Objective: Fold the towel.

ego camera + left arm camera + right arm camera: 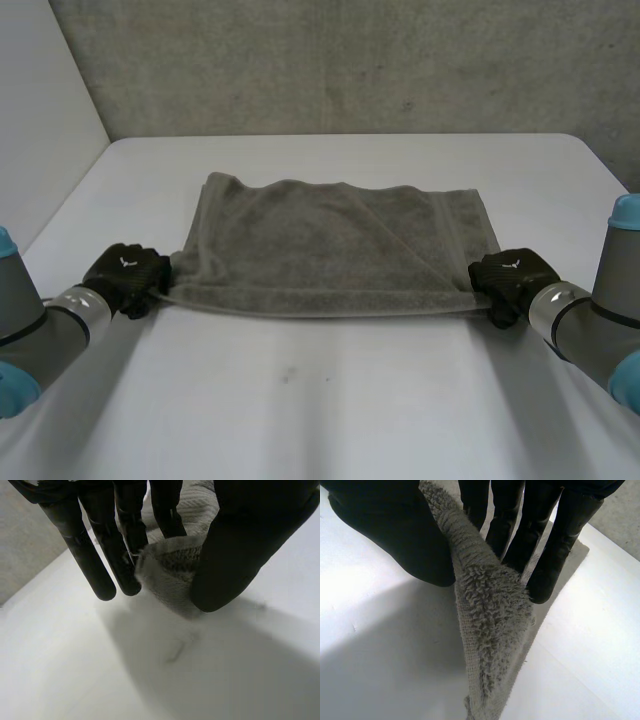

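Towel [335,240]: soft, limp (light, we judge); grip corners.
Left hand [125,277]: pinches its 8 o'clock corner.
Right hand [510,278]: pinches its 4 o'clock corner.

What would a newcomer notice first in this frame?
The grey towel stands out first, spread across the middle of the white table. Next come the two black hands at its near corners. The left hand and the right hand each pinch a corner between thumb and fingers, with the near edge stretched between them.
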Controlling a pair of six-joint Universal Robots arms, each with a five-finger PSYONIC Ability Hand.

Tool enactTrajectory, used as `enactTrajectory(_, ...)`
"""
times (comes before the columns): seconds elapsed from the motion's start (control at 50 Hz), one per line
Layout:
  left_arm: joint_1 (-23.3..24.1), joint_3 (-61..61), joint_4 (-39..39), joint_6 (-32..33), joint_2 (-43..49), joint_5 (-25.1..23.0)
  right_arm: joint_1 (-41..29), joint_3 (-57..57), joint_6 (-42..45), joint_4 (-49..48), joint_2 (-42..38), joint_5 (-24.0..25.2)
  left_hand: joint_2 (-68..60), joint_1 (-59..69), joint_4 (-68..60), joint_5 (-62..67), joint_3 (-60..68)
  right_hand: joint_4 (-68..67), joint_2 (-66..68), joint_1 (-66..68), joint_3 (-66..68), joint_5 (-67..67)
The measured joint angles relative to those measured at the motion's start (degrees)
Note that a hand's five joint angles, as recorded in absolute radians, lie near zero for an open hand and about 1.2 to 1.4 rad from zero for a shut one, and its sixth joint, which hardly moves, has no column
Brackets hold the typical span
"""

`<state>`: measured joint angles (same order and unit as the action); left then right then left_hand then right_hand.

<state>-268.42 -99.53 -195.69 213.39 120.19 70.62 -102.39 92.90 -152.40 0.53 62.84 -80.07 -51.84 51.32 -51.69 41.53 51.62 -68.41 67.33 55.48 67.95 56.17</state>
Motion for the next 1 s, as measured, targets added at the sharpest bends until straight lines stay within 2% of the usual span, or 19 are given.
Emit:
enactTrajectory(0.1, 0.11, 0.17, -1.85, -0.15, 0.08, -0.08, 0.00, 0.00, 0.02, 0.00, 0.03, 0.00, -3.96, 4.20, -3.94, 3.96, 4.11, 0.00, 0.00, 0.00, 0.00, 0.00)
enactTrajectory(0.22, 0.48, 0.12, -2.73, -0.38, -0.01, -0.10, 0.00, -0.01, 0.33, 0.03, 0.15, 0.00, -15.17, 14.15, -15.08, 14.73, 15.02, 0.00, 0.00, 0.00, 0.00, 0.00)
enactTrajectory(0.42, 1.15, -1.35, -1.67, -0.38, -3.79, 0.30, 0.04, -0.54, 3.00, 2.59, 3.31, 0.08, -17.60, 15.77, -17.75, 17.14, 17.66, 0.00, 0.00, 0.00, 0.00, 0.01)
enactTrajectory(0.48, 1.19, -2.57, -0.18, -0.42, -8.70, 0.28, 0.32, -0.92, 6.03, 6.02, 6.83, 0.10, -17.70, 16.04, -17.80, 17.20, 17.78, 0.00, 0.00, 0.00, 0.00, 0.02)
enactTrajectory(0.54, 0.99, -3.88, 2.83, -0.69, -18.84, 0.19, 1.03, -2.43, 10.47, 12.20, 13.76, 0.02, -17.76, 16.26, -17.97, 17.40, 17.83, 0.00, 0.00, 0.00, 0.00, 0.02)
enactTrajectory(0.66, 0.48, -3.51, 7.36, -2.44, -36.37, -0.06, 1.69, -8.95, 13.15, 19.79, 25.20, -0.15, -17.83, 16.63, -18.01, 17.42, 17.89, 0.00, 0.00, 0.00, 0.00, 0.02)
enactTrajectory(0.78, -0.17, -1.99, 8.88, -6.50, -45.06, -0.64, 1.97, -15.27, 12.78, 22.42, 30.13, -0.07, -17.83, 16.86, -18.02, 17.50, 17.89, 0.00, 0.00, 0.00, 0.00, 0.02)
enactTrajectory(0.9, -0.49, -1.94, 9.84, -9.10, -44.88, -1.93, 2.08, -17.87, 13.27, 25.62, 28.21, 0.30, -17.84, 16.86, -18.02, 17.64, 17.89, 0.00, 0.00, 0.00, 0.00, 0.12)
enactTrajectory(1.0, 0.12, -1.52, 11.54, -9.24, -36.08, -3.00, 1.70, -18.05, 16.86, 28.29, 19.49, -0.10, -17.84, 16.86, -18.02, 17.67, 17.90, 0.00, 0.00, 0.00, 0.00, 0.14)
